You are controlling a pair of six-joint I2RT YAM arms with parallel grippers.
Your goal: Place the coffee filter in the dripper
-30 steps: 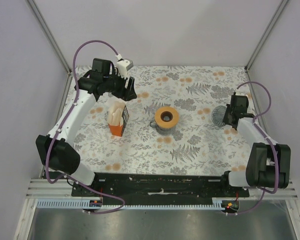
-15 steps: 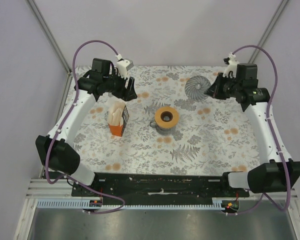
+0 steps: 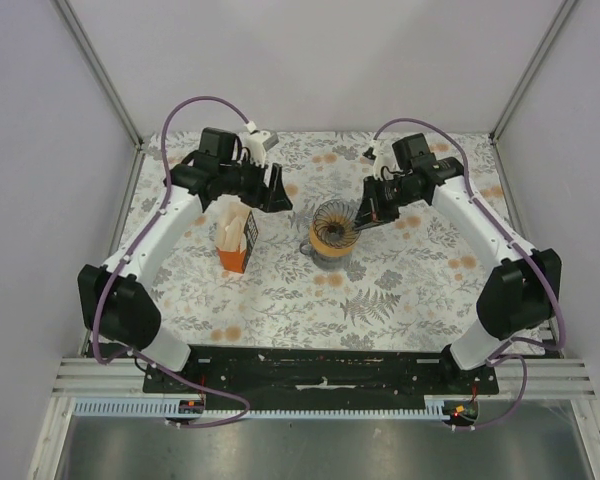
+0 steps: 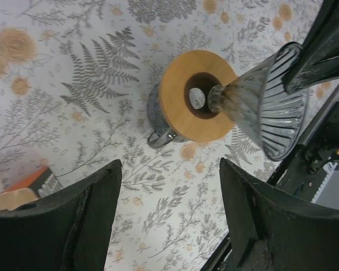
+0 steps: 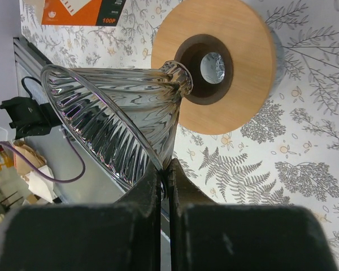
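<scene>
The dripper point(image 3: 332, 226), a smoky-grey ribbed funnel, hangs tilted with its narrow tip at the hole of a wooden collar point(image 5: 243, 68) on a glass jug point(image 3: 313, 250). My right gripper point(image 3: 366, 214) is shut on the dripper's rim point(image 5: 118, 118), fingers pinching the wall point(image 5: 165, 169). The coffee filter point(image 3: 235, 222), cream paper, stands in an orange box point(image 3: 234, 258) left of the jug. My left gripper point(image 3: 272, 190) is open and empty, hovering left of the jug, above the tablecloth point(image 4: 169, 167). The left wrist view shows the dripper point(image 4: 265, 104) over the collar point(image 4: 178, 96).
A floral cloth point(image 3: 400, 290) covers the table. The orange box's corner point(image 4: 37, 179) and cream filter paper point(image 4: 11, 197) show at the lower left of the left wrist view. Grey walls and frame posts enclose the back and sides.
My right arm has swung from the right side, across the back, to the middle, carrying the dripper to the jug's collar. My left gripper has shifted slightly right.
</scene>
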